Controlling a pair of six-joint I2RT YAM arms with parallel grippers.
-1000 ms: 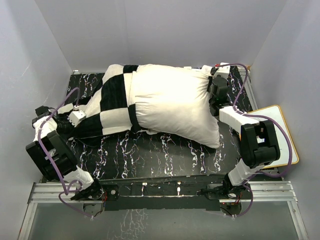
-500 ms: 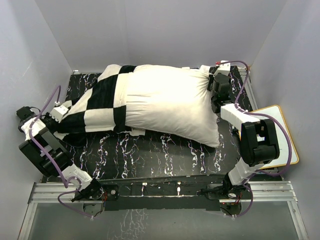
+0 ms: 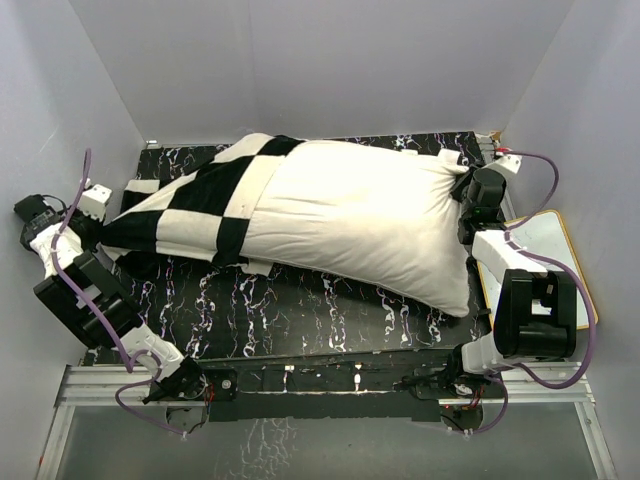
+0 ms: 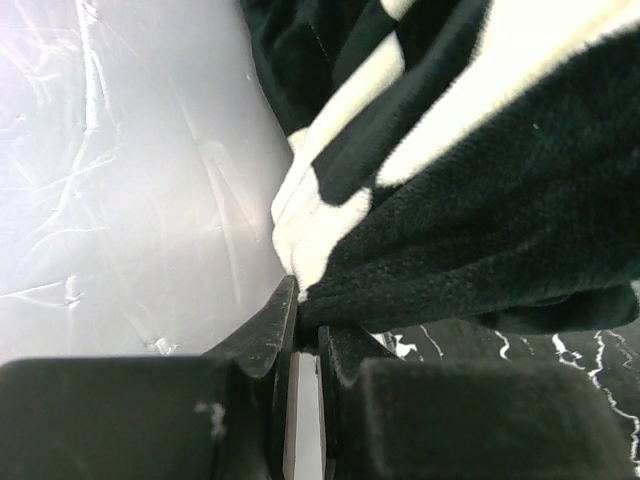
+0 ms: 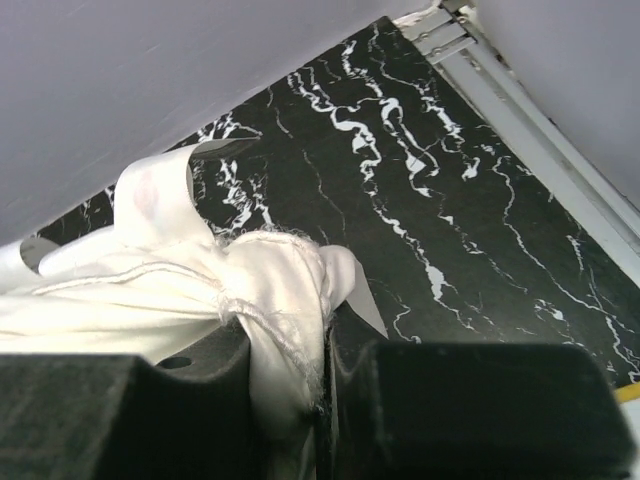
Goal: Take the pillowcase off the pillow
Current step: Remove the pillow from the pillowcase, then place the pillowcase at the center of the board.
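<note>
The off-white pillow lies across the black marbled table, stretched from centre to right. The black-and-white checkered pillowcase covers only its left end and trails to the far left. My left gripper is shut on the pillowcase's end, seen close up in the left wrist view, its jaws pinching the plush edge. My right gripper is shut on the pillow's far right corner, bunched between the jaws in the right wrist view.
Grey walls enclose the table on the left, back and right. A white board with an orange rim lies at the right edge. A metal rail runs along the near edge by the arm bases.
My left gripper has pulled the pillowcase leftward to the wall, baring more pillow. My right gripper has drawn the pillow's corner rightward, and the pillow is stretched out longer.
</note>
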